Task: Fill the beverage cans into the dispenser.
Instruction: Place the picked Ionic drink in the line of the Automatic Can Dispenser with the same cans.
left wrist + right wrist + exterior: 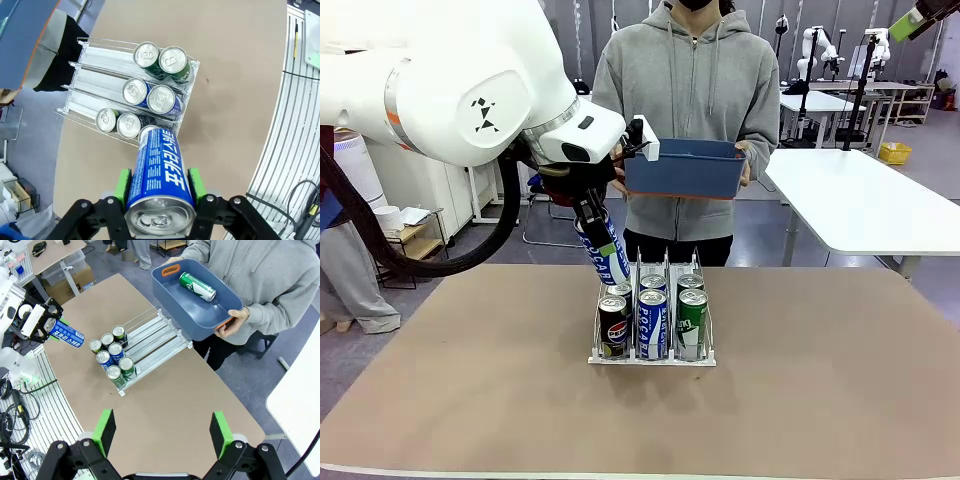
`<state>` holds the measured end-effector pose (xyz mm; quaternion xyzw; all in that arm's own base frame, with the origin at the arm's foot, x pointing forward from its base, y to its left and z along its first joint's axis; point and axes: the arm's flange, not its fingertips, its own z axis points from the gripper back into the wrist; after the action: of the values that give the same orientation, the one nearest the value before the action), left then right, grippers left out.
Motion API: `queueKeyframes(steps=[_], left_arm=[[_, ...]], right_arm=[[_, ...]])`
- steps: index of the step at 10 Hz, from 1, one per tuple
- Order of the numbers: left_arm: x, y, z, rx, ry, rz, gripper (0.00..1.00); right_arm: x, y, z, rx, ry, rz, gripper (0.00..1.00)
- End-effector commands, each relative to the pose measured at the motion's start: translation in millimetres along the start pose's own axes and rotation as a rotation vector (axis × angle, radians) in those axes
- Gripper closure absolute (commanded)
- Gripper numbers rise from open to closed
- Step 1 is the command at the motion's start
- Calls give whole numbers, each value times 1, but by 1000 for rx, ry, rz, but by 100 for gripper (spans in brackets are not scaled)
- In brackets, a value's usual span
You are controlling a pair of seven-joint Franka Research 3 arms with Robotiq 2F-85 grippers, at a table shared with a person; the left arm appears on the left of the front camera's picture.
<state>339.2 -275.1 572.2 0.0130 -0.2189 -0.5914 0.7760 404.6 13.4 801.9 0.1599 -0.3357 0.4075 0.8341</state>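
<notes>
Front view, left to right: the left gripper (592,218) is clamped on one tilted blue Pocari can (605,252) over the left lane of the dispenser (653,359). The dispenser stands midway between the worktop's (820,380) side edges and holds six cans: two Pepsi cans (613,327), two Pocari cans (652,320) and two green cans (692,318). One more green can (197,286) lies in the blue bin (682,172) a person holds beyond the far edge; the right gripper (164,429) hangs spread wide, gripping nothing.

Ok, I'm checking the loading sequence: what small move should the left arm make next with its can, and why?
Probably carry the Pocari can farther toward the person, over the bare rear stretch of the dispenser. The left claw is shut on it, tilted, with its lower end above the standing cans at the lanes' front, so there is no room below.
</notes>
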Motion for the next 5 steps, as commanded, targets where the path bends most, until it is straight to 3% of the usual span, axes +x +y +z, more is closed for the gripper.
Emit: queueKeyframes(steps=[1,3,5], left_arm=[[0,1,3,6,-6,27,43],[0,0,0,0,0,6,43],[15,-23,-18,12,67,150,43]], right_arm=[[-1,1,0,2,1,-5,0],[-1,1,0,2,1,-5,0],[-1,1,0,2,1,-5,0]])
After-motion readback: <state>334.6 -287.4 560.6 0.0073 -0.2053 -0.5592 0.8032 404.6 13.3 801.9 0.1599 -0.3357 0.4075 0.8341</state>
